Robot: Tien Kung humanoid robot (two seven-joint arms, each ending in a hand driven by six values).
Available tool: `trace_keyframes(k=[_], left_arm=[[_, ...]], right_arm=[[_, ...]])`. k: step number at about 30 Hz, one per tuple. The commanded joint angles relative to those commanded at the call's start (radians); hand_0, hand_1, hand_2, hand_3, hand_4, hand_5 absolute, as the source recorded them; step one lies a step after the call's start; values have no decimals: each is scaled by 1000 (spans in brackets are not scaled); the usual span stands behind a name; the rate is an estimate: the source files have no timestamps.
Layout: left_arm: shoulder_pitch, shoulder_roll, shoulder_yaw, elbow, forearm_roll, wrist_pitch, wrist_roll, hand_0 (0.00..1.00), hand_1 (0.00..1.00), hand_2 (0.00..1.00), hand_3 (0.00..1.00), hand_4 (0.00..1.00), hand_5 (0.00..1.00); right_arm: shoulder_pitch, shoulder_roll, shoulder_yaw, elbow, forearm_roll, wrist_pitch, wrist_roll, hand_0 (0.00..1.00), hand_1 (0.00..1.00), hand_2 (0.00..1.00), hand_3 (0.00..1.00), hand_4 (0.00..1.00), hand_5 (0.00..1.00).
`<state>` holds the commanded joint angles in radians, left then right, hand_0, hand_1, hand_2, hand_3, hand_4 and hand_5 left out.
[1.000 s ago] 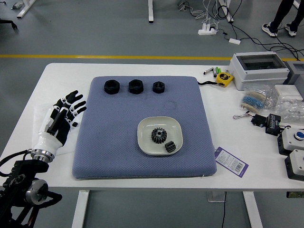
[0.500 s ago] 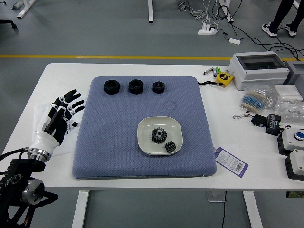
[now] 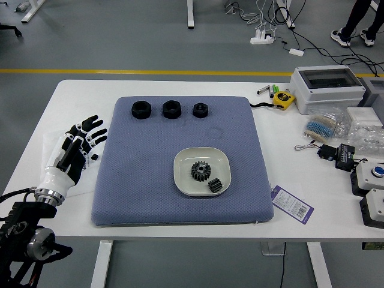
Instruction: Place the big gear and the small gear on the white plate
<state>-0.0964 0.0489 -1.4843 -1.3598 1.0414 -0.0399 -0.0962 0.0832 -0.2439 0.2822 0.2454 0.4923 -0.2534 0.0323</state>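
Grey floor (image 3: 150,48) crossed by a yellow line (image 3: 150,71) lies beyond a white table (image 3: 291,150), on which a blue-grey mat (image 3: 138,174) is laid. Right of centre and a little low in the frame, both the big gear (image 3: 201,171) and the small gear (image 3: 215,185) sit inside the white plate (image 3: 180,180), the small one to the lower right of the big one; whether they touch, I cannot tell. Towards the mat's far edge, three black ring-like pieces (image 3: 171,109) stand in a row. Left of the mat, the robot's left hand (image 3: 86,141) is raised with its fingers well spread, gripping nothing. Just off the mat's lower right corner lies a purple-and-white tag (image 3: 292,204); near its upper right corner is a yellow tape measure (image 3: 283,99). At right are a white box (image 3: 327,93), clear plastic bags (image 3: 365,137) and a black device (image 3: 344,157). A person's legs (image 3: 358,17) in dark trousers show at the upper right.
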Motion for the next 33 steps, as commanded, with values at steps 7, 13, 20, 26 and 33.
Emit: trace_keyframes(k=[7,13,20,26,33], left_arm=[[1,3,-5,-2,37,8,-15,760,769,832,767,918,617],[-1,1,-2,4,38,17,-26,848,861,922,810,917,616],[-3,2,-3,10,32,31,-34,944,950,998,867,927,670],[-4,1,-3,15,32,37,-37,955,964,998,882,928,678],[-7,1,-6,17,31,38,-38,955,964,998,882,928,678]], right_arm=[[-2,0,-2,0,2,2,0,636,631,723,585,841,705],[1,0,-9,0,16,5,3,636,632,723,585,841,705],[4,-1,-11,0,18,7,4,637,632,722,585,841,705],[6,-2,-13,0,21,8,4,636,632,723,586,841,706],[8,-2,-14,-1,22,9,4,636,632,723,586,841,706]])
